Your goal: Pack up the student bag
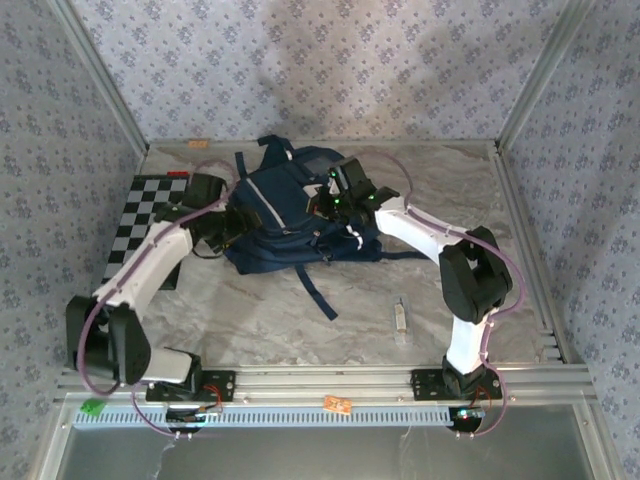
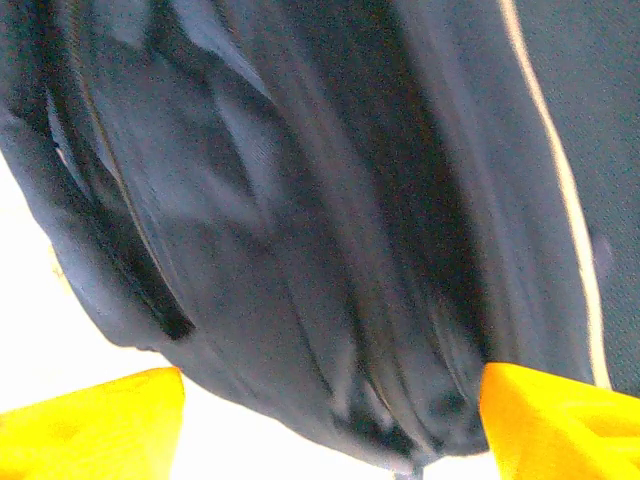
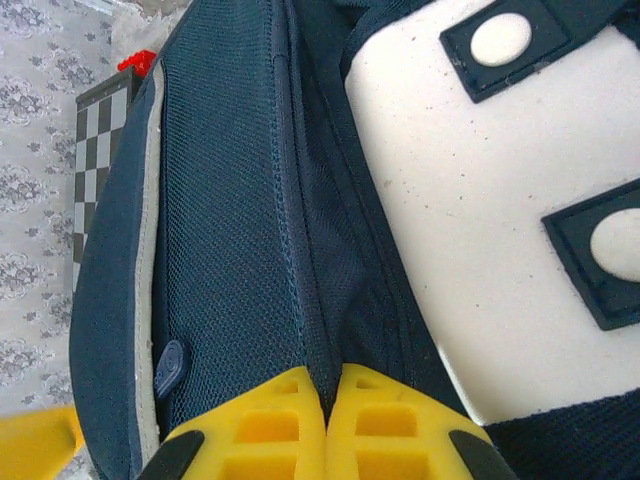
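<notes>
1. Left hand (image 2: 330,440) is spread wide. Its yellow fingers (image 2: 90,425) stand far apart at the lower corners of the wrist view and grip nothing. Blurred navy folds of the bag (image 2: 300,200) hang close in front of them. From above, this hand sits at the bag's left side.
2. Right hand (image 3: 325,425) is pressed together. A ridge of the bag's woven fabric runs straight into the line where its fingers meet, so it appears to pinch a fold there. The pinch is just beside the white patch (image 3: 430,230) with the dark buckle tabs.
3. The bag lies slumped mid-counter (image 1: 300,310), toward the back, with an arm at each side. One strap trails toward the near edge.
4. A checkerboard (image 1: 145,225) lies at the counter's left, partly under the left arm. Whether it touches the bag I cannot tell. A small clear item (image 1: 401,317) lies well apart from the bag, on the right near part of the counter.
5. As I judge it, packing is not finished.
   - No open mouth of the bag shows, and whatever may be inside is hidden.
   - The hands seem to be working the fabric, probably to get at or hold an opening.
   - If the two loose things are meant for the bag, they are not yet in it.
   - Closing the bag would come after that.
</notes>
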